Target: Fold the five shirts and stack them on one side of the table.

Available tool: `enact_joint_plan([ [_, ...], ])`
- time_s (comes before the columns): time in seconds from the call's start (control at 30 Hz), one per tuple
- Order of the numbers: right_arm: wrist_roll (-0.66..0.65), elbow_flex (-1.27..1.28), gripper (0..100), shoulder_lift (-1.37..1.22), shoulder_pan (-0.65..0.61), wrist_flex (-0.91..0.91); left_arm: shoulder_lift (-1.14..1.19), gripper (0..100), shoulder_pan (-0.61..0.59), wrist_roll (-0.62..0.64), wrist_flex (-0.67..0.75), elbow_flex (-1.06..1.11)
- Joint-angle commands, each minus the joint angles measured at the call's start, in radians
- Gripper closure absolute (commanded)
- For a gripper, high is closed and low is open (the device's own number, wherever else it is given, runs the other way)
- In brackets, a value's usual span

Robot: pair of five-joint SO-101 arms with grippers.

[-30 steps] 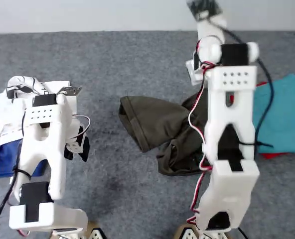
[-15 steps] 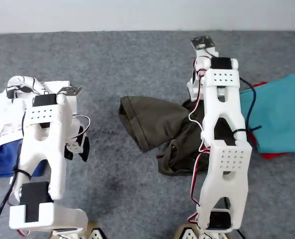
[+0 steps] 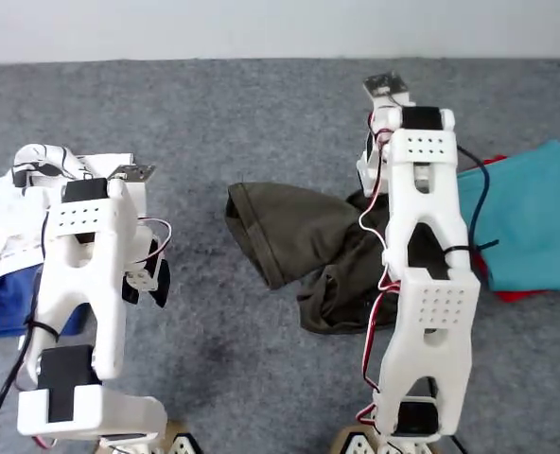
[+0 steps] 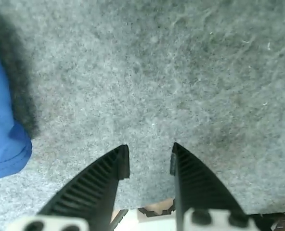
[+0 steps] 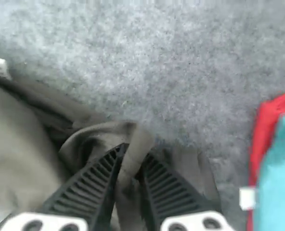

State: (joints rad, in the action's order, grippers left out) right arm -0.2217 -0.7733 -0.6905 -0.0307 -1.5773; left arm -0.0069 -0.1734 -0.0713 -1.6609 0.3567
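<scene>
Olive shirt (image 3: 289,241) — lying crumpled at centre of grey felt tabletop (image 3: 214,123), partly under right arm.
Right hand (image 5: 132,153) — fingers clamping raised fold of olive shirt at its far edge.
Teal shirt (image 3: 535,222) lying at right side, overlapping red shirt (image 3: 509,295), with red edge peeking out beneath.
Left hand (image 4: 149,155) — fingers standing apart, hovering over bare felt, gripping nothing.
Blue shirt (image 3: 1,303) and white shirt (image 3: 6,213) lying touching at left side, beside left arm.
</scene>
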Motion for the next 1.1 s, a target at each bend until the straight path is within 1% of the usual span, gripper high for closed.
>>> enact_joint_plan([
  [0.0,0.002,-0.006,98.8,0.246,-0.045,-0.062,-0.003,85,0.003,-0.008,0.006,-0.004],
  [0.17,-0.006,-0.006,98.8,0.547,-0.122,-0.134,-0.003,85,0.003,-0.008,0.005,-0.004],
  [0.27,-0.074,-0.006,98.8,0.708,-0.163,-0.171,-0.003,85,0.003,-0.006,0.006,-0.004],
  [0.33,-0.097,-0.005,98.8,0.803,-0.179,-0.199,-0.003,85,0.003,-0.005,0.008,-0.004],
  [0.63,-0.104,0.008,98.8,1.155,-0.173,-0.219,-0.003,85,0.003,-0.005,0.008,-0.004],
  [1.0,-0.104,0.466,98.8,1.455,-0.173,-0.216,-0.003,85,0.008,-0.003,0.009,-0.008],
  [1.07,-0.104,0.569,98.8,1.472,-0.173,-0.213,-0.003,85,0.034,-0.003,0.028,-0.008],
])
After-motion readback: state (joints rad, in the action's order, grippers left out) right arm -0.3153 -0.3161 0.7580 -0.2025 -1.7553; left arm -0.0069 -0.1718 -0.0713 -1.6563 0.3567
